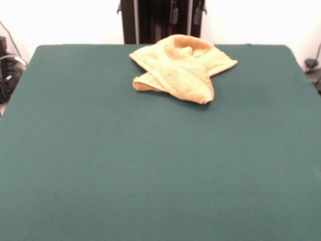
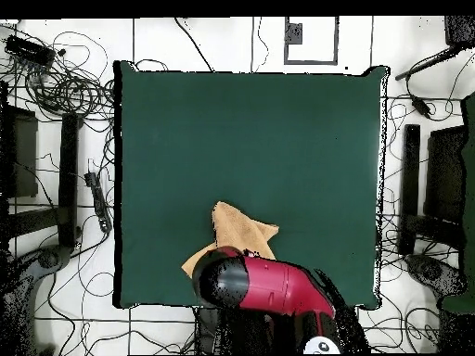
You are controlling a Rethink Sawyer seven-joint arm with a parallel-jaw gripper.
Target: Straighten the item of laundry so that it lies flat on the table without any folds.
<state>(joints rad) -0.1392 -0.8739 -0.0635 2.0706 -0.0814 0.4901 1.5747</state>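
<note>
Front view is showing you the yellow-orange terry towel (image 1: pixel 183 68) lying crumpled (folded over itself) at twelve o'clock on the dark green cloth-covered table (image 1: pixel 150 165); you cannot tell the gripper's state.

No readable text, label, brand, number or sign anywhere: none on the towel (image 1: pixel 179 66), none on the green table (image 1: pixel 150 165), none on the red and black arm (image 2: pixel 269 286) seen from above, none on the floor clutter around the table
</note>
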